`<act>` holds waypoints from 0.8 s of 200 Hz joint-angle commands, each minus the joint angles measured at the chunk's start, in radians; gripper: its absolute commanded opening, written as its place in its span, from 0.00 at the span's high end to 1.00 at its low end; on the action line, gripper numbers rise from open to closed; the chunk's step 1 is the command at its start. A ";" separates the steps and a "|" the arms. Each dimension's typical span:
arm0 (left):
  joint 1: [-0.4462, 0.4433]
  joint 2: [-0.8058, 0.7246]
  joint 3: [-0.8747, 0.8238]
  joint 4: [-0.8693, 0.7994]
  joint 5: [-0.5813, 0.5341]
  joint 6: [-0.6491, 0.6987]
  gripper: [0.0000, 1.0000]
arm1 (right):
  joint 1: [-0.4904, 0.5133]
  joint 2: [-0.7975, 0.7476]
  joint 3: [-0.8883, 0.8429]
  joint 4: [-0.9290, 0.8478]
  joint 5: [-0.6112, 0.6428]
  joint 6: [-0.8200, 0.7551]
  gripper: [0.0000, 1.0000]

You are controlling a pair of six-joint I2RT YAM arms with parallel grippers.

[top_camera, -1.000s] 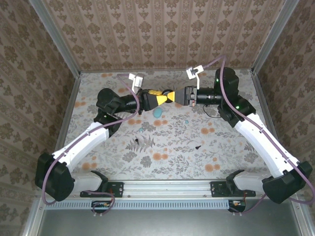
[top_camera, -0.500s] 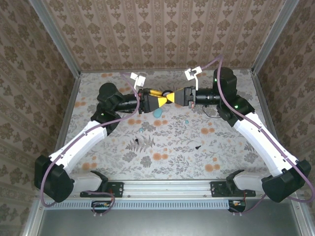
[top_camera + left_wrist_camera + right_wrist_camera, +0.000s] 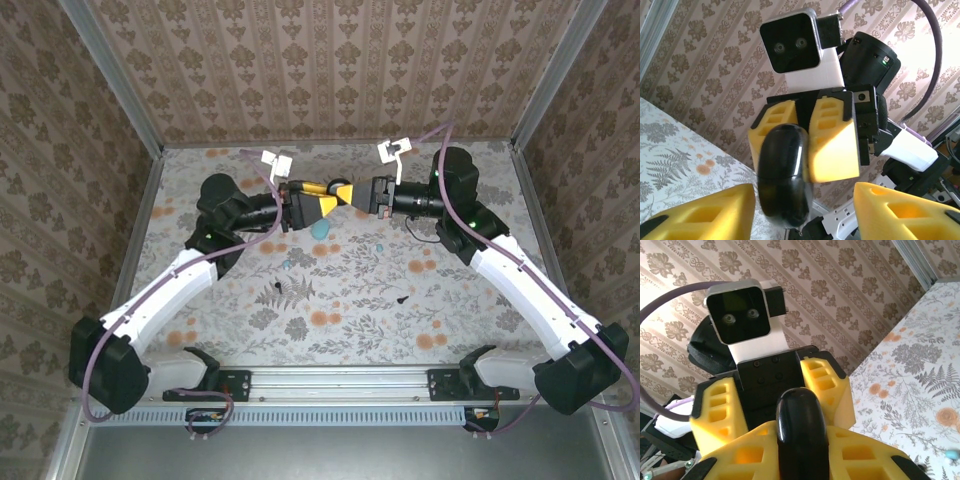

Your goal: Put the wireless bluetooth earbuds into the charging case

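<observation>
charging case [image 3: 782,175] is clamped by the right gripper [image 3: 801,150]; the left gripper [image 3: 775,412] stands open around it (not touching). it should close squarely before the right releases.

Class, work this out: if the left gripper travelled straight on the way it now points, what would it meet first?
Most likely the glossy black oval charging case, held in the right gripper directly ahead of the open left gripper; exact depth is unclear.

Top camera overlooks the table [image 3: 350,330]; wrist cameras [image 3: 792,42] closely face each other.
</observation>
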 commanded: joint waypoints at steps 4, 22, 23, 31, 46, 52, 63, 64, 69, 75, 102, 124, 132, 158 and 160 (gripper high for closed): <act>-0.004 0.017 -0.001 0.087 -0.007 -0.042 0.48 | 0.009 -0.015 -0.007 0.052 0.022 0.018 0.92; -0.006 0.024 0.001 0.101 -0.001 -0.042 0.51 | 0.010 -0.015 -0.007 0.054 0.022 0.020 0.92; -0.006 0.025 0.000 0.103 -0.001 -0.042 0.52 | 0.010 -0.015 -0.007 0.054 0.022 0.021 0.92; -0.006 0.027 -0.001 0.112 -0.001 -0.047 0.53 | 0.011 -0.017 -0.009 0.055 0.024 0.022 0.92; -0.007 0.032 -0.004 0.124 -0.001 -0.056 0.56 | 0.011 -0.017 -0.009 0.059 0.024 0.024 0.92; -0.008 0.034 -0.004 0.127 0.001 -0.056 0.57 | 0.013 -0.017 -0.009 0.058 0.024 0.024 0.92; -0.009 0.038 -0.007 0.129 0.002 -0.056 0.62 | 0.015 -0.017 -0.008 0.059 0.022 0.025 0.92; -0.009 0.038 -0.006 0.129 0.003 -0.056 0.62 | 0.015 -0.017 -0.008 0.058 0.022 0.025 0.92; -0.009 0.040 -0.005 0.129 0.004 -0.057 0.64 | 0.016 -0.017 -0.009 0.058 0.022 0.025 0.92; -0.009 0.041 -0.004 0.127 0.004 -0.058 0.67 | 0.016 -0.018 -0.009 0.059 0.024 0.027 0.92; -0.012 0.048 -0.003 0.120 0.005 -0.055 0.72 | 0.018 -0.024 -0.011 0.054 0.035 0.026 0.92; -0.017 0.052 0.000 0.111 0.005 -0.055 0.68 | 0.018 -0.032 -0.015 0.051 0.046 0.022 0.92; -0.018 0.052 -0.001 0.109 0.007 -0.056 0.67 | 0.018 -0.034 -0.014 0.050 0.049 0.021 0.92; -0.023 0.052 -0.003 0.108 0.009 -0.053 0.67 | 0.018 -0.037 -0.012 0.041 0.055 0.016 0.92; -0.023 0.052 -0.003 0.109 0.009 -0.052 0.67 | 0.018 -0.037 -0.011 0.041 0.055 0.016 0.93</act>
